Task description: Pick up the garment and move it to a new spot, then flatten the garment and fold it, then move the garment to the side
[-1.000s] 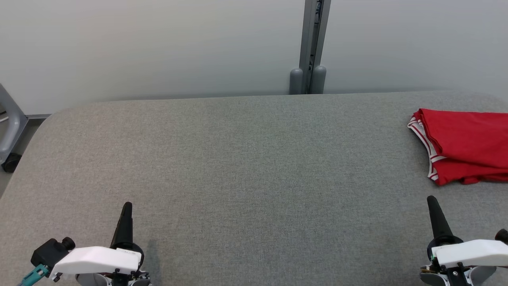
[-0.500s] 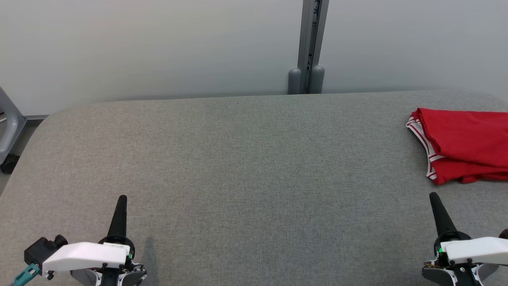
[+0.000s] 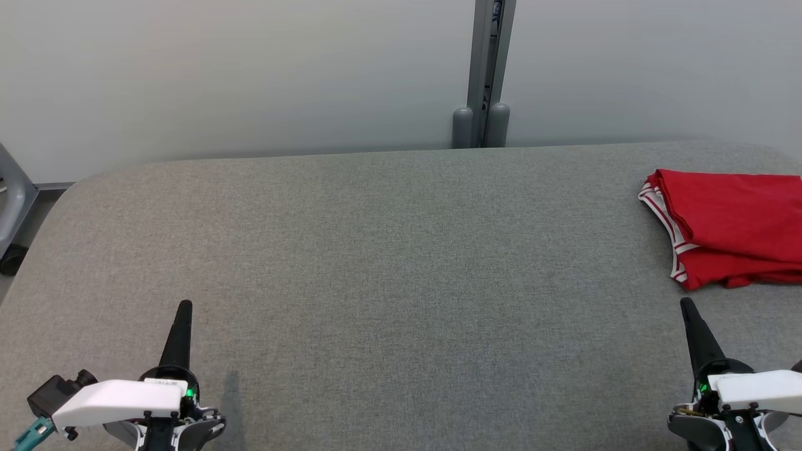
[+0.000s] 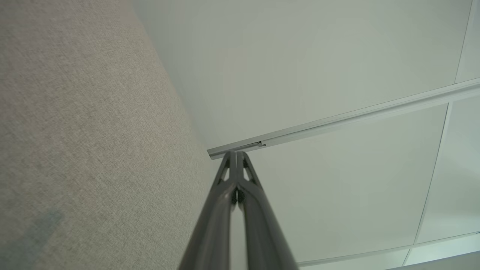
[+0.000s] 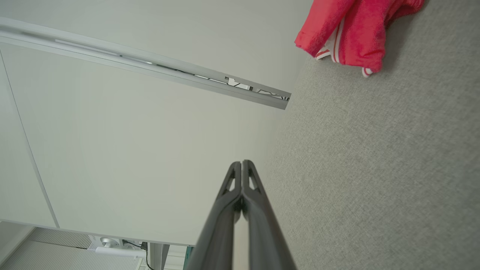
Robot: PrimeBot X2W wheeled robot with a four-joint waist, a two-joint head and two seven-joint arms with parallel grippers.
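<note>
The table [image 3: 388, 250] is one broad slab covered in grey woven fabric, with a rounded corner at the far left. Behind it runs a plain pale wall [image 3: 250, 75], split by a grey upright post [image 3: 490, 56] with two rounded caps [image 3: 462, 127] at its foot. A grey frame on a dark castor [image 3: 11, 213] stands off the far-left corner.

The garment [image 3: 733, 225], red with white-striped trim, lies in a loosely folded bundle at the table's far right, running past the head view's edge.

The left gripper [image 3: 183, 305] sits at the near left and the right gripper [image 3: 687, 304] at the near right, a little nearer than the garment and apart from it. Both have their fingers pressed together, holding nothing.
</note>
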